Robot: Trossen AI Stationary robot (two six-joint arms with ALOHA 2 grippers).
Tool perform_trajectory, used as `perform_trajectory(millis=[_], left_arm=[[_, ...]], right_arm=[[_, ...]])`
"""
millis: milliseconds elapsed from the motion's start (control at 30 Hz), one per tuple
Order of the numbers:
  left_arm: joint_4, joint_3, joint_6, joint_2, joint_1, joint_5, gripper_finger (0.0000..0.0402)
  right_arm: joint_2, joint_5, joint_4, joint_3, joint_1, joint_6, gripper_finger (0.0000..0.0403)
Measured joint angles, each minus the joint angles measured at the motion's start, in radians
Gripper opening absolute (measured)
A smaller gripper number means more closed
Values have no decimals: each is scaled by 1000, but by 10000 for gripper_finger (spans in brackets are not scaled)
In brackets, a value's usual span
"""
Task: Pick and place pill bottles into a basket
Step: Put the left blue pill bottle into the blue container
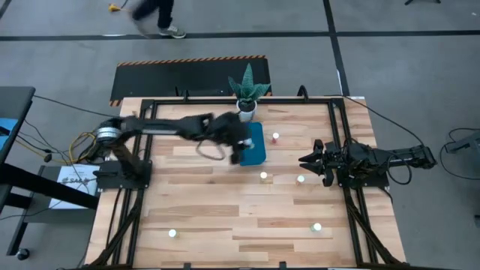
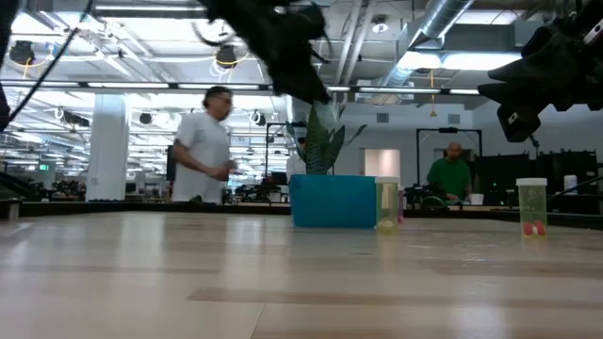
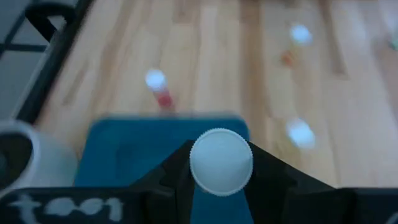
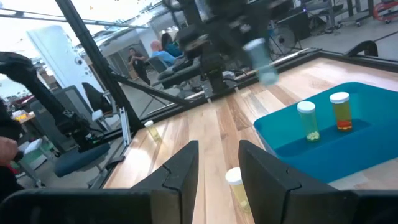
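**Operator:** I have the left tool (image 1: 238,144) out over the near edge of the teal basket (image 1: 255,150), with the jaws closed snug on a pill bottle (image 3: 221,162). In the left wrist view its white cap sits right between the fingers with the blue bin below, so I judge I'm lined up for a drop rather than a pick.

**Observer:** And the right arm?

**Operator:** It waits at the right side of the table (image 1: 210,217), with the right tool (image 1: 311,160) parted and holding nothing. I keep it back there so the left arm has a free reach across.

**Observer:** What's in the basket already?

**Operator:** The right wrist view shows two bottles inside it, a greenish bottle (image 4: 308,121) and an orange bottle (image 4: 339,112), both upright. More bottles are scattered on the table, one just beyond the basket (image 1: 275,137), others near the right tool and toward the front edge.

**Observer:** Anything you can't read?

**Operator:** The carried bottle's body is hidden under its cap in the wrist view, and the arm blurs it elsewhere. From above, the arm covers part of the basket, so I can't count its contents there. A potted plant (image 1: 247,94) stands behind the basket, and people move in the room beyond.
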Motion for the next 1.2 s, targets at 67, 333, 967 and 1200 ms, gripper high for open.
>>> perform_trajectory(millis=[67,333,967,1200], left_arm=[[-38,102,-14,80,29,1,100],[-262,435,-76,339,127,0,99],[-334,481,-175,494,183,23,101],[-324,484,-174,506,186,4,102]], right_arm=[[0,0,0,0,0,0,108],[0,0,0,0,0,0,108],[0,0,0,0,0,0,108],[0,0,-1,0,0,0,108]])
